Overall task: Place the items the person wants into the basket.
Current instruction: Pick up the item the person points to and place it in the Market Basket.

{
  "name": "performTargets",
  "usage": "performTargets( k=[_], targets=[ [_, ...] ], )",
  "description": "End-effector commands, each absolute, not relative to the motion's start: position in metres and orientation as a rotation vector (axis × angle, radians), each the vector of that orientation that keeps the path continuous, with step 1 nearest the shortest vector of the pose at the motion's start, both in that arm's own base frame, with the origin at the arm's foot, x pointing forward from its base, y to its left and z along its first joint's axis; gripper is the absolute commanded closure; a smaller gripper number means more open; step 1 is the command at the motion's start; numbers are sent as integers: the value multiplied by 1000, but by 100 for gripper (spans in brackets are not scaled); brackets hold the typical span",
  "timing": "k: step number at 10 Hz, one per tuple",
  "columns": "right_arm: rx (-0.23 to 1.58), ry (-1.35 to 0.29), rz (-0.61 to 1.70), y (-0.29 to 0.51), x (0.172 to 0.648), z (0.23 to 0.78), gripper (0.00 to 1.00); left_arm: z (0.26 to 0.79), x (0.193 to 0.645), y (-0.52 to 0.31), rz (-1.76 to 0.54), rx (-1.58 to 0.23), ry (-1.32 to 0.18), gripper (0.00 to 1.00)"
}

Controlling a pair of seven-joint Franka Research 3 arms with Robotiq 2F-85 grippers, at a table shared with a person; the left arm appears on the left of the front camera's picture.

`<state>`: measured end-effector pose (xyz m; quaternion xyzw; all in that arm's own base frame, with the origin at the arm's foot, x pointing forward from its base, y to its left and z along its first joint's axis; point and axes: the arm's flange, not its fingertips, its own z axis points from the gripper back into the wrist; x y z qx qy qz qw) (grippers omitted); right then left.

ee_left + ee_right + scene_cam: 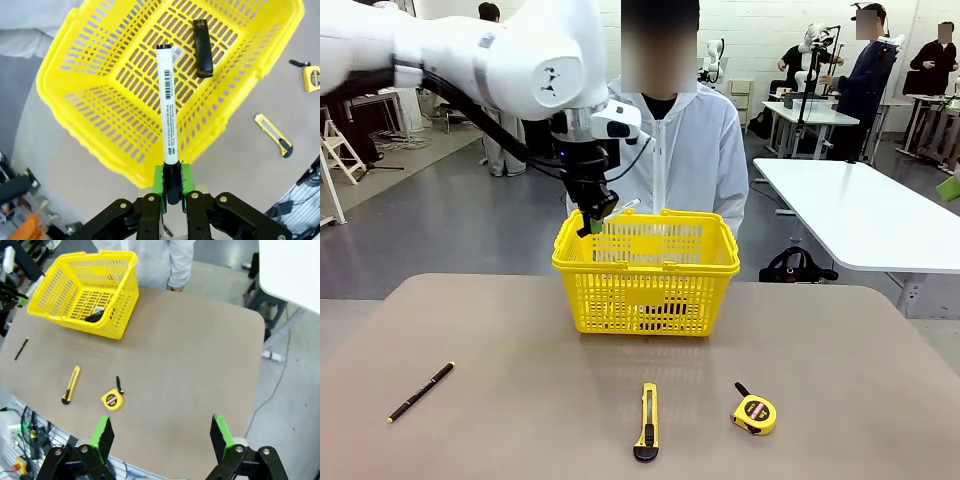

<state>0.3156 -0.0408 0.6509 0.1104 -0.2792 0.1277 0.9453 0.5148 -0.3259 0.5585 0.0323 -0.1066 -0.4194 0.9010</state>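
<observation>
My left gripper (pixel 595 216) hangs over the rear left corner of the yellow basket (pixel 645 268) and is shut on the marker (pixel 623 207). In the left wrist view the green pads (pixel 159 179) clamp the black end of the white marker (pixel 166 95), which points out over the basket (pixel 107 132). A black object (pixel 201 41) lies on the basket floor. The yellow-and-black utility knife (pixel 646 421) rests on the table near the front edge. The person (pixel 670 150) in a white jacket stands behind the basket. My right gripper (pixel 162 437) is open, high above the table's right side, far from the basket (pixel 120 295) and knife (pixel 71 385).
A round yellow tape measure (pixel 755 412) lies right of the knife. A thin black pen (pixel 420 391) lies at the front left. A white table (pixel 860 215) stands off to the right beyond this one. The tan tabletop (pixel 190 350) is bare at its far right.
</observation>
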Motion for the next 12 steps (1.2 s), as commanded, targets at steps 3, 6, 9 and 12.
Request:
performTargets(
  k=[3, 6, 9, 12],
  targets=[
    [223, -559, 260, -40, 316, 649, 0, 544, 551, -341, -964, 114, -109, 86],
    [223, -559, 260, -40, 316, 649, 0, 539, 538, -336, -930, 80, -159, 86],
    [223, -559, 260, -40, 316, 649, 0, 539, 538, -336, -930, 80, -159, 86],
    [223, -559, 260, -40, 316, 649, 0, 540, 543, -339, -939, 85, -144, 84]
  ],
)
